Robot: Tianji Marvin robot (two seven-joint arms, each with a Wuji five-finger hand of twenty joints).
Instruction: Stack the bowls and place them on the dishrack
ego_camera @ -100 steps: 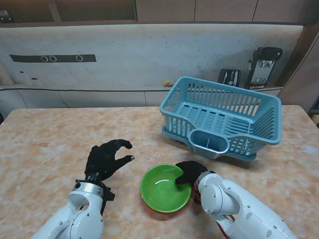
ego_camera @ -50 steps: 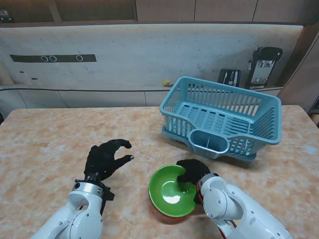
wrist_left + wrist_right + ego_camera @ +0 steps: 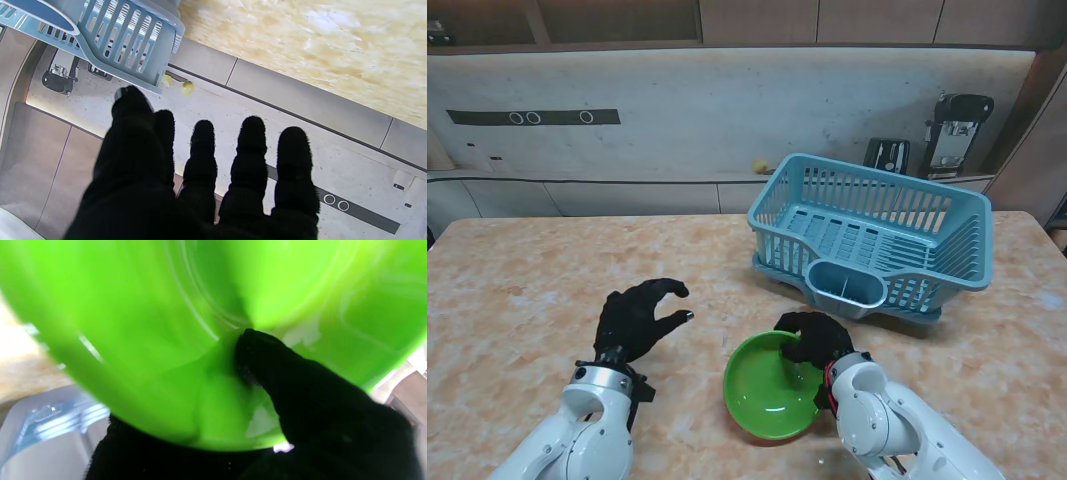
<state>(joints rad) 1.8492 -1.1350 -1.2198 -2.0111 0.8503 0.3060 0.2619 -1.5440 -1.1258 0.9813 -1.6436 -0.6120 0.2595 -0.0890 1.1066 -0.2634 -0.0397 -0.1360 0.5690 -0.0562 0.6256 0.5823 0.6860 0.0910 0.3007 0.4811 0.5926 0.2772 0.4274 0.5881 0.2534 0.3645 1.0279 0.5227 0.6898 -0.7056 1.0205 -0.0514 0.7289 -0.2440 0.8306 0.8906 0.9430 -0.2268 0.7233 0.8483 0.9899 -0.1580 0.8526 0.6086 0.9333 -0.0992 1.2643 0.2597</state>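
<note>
We hold the green bowl (image 3: pixel 772 392) in our right hand (image 3: pixel 815 338): a smooth, glossy round plastic bowl, tilted with its opening toward the stand camera, at 6 o'clock just above the speckled beige stone-pattern table (image 3: pixel 517 300). In the right wrist view the thumb (image 3: pixel 267 363) presses the bowl's inner wall (image 3: pixel 133 323) while the other fingers wrap beneath the rim, pinching it. Motion blur hides finer detail there. Whether a second bowl sits under it, we cannot tell.

The light-blue slatted plastic dishrack (image 3: pixel 872 235), rectangular with a rounded cutlery cup (image 3: pixel 847 285) at its near side, stands at 2 o'clock, apart from the bowl.

Our left hand (image 3: pixel 637 318), in a black fabric glove, hovers at 8 o'clock, fingers (image 3: pixel 252 150) spread and slightly curled, holding nothing. The left wrist and stand views show a small yellow object (image 3: pixel 187 87) beyond the rack's corner (image 3: pixel 133 40).
</note>
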